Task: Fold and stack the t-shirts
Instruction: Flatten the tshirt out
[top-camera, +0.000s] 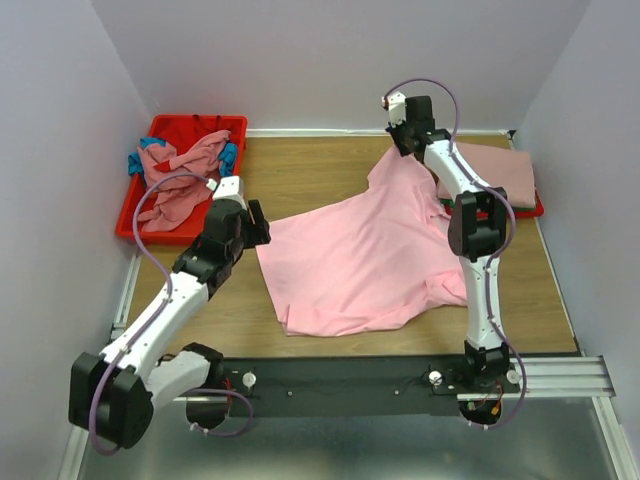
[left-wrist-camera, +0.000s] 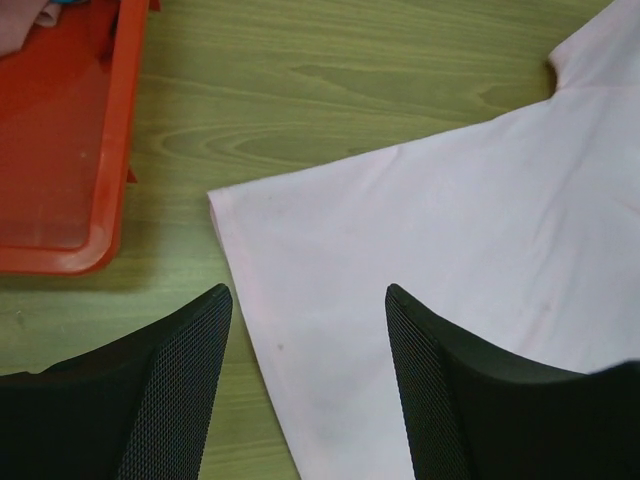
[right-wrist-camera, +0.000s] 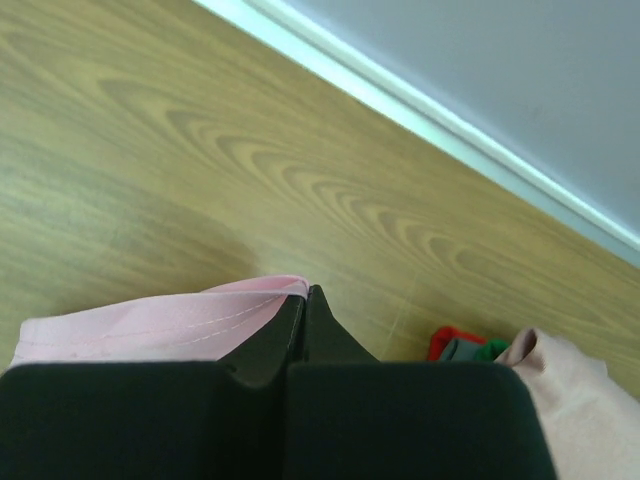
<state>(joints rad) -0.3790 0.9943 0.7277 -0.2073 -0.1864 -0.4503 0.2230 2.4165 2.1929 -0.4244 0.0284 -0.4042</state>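
At the table's (top-camera: 310, 170) left edge, well left of the pink t-shirt (top-camera: 370, 255), sits a red bin (top-camera: 128, 215). It holds a crumpled rose shirt (top-camera: 185, 170) with a teal shirt (top-camera: 134, 160) showing beside it.

Between the bin and the pink t-shirt, the left gripper (top-camera: 258, 225) hangs just over the pink t-shirt's left edge. In the wrist view its two black fingers (left-wrist-camera: 180, 380) stand apart. One is over bare wood and the other over pink cloth. The shirt's left corner lies flat on the table ahead of the gap.

The pink t-shirt is spread across the middle of the table and lies mostly flat. Its near edge is rumpled and its far right part is drawn up into a peak.

At the top of that peak is the right gripper (top-camera: 400, 148). Its fingers are pressed together on the pink t-shirt's stitched hem, which sticks out to one side of them in the wrist view.

Right of the pink t-shirt, at the table's right edge, a folded rose shirt (top-camera: 505, 170) lies on top of a green shirt (right-wrist-camera: 490, 350) and a red shirt (right-wrist-camera: 452, 342). The right arm partly hides this pile from above.
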